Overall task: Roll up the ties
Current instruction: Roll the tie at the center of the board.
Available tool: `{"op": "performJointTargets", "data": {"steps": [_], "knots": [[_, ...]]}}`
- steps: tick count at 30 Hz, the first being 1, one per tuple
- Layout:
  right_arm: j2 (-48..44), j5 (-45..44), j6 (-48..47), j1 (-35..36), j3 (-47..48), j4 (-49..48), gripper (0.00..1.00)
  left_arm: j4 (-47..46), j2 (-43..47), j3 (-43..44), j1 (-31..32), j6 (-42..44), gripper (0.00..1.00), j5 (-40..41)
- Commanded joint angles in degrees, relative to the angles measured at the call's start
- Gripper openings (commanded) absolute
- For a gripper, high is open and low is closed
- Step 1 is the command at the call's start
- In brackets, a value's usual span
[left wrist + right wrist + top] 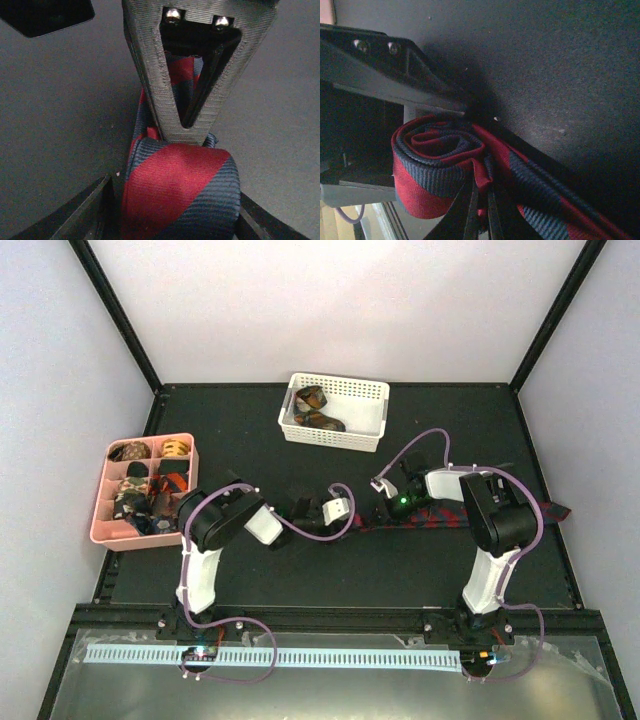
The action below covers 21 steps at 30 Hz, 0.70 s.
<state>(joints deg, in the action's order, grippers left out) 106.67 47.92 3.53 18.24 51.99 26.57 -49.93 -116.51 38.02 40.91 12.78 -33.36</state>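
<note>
The tie [440, 520] lies on the surface [300, 440] a little nearer to the near edge than to the far one. Its long axis runs about parallel to the near edge. Its left end is already turned into a small coil [180, 195] near the middle of the surface, and the flat part runs from there toward the right edge, under the right arm.

Both claws meet at the coil. The left claw [175, 225] comes from the left side and grasps the coil across its width, one finger on each side. The right claw [481, 215] comes from the right and is clenched, with a thin fold of the tie between its tips, it seems.

I judge that the roll must advance toward the right edge. The surface there is bare, but the right arm stands above the strip. The pink tray [103, 495] and the white basket [330, 438] are well apart.
</note>
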Motion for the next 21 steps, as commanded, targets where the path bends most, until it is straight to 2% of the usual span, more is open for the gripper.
{"op": "performJointTargets", "data": {"steps": [1,4,7,13,18,21], "knots": [[2.4,-7.9,-0.3,0.2,-1.2,0.9,0.02,3.1,-0.3,0.3,1.4,3.4,0.51,0.9],[0.9,-6.8,-0.5,0.1,-0.8,0.6,0.06,8.0,0.9,1.2,3.1,7.0,0.43,4.7],[-0.5,-6.7,-1.4,-0.1,0.3,2.4,0.18,16.1,1.6,3.1,4.5,9.6,0.39,8.4],[-5.4,-5.5,-5.4,-2.8,2.5,8.0,0.33,28.4,2.0,6.5,5.2,11.3,0.36,11.9],[-7.4,-2.7,-6.1,-3.0,3.9,10.7,0.47,32.8,2.1,7.5,5.3,12.7,0.35,13.2],[-7.9,0.1,-3.7,-2.8,3.7,9.1,0.5,33.6,2.0,7.8,5.3,13.0,0.35,13.3]]}}
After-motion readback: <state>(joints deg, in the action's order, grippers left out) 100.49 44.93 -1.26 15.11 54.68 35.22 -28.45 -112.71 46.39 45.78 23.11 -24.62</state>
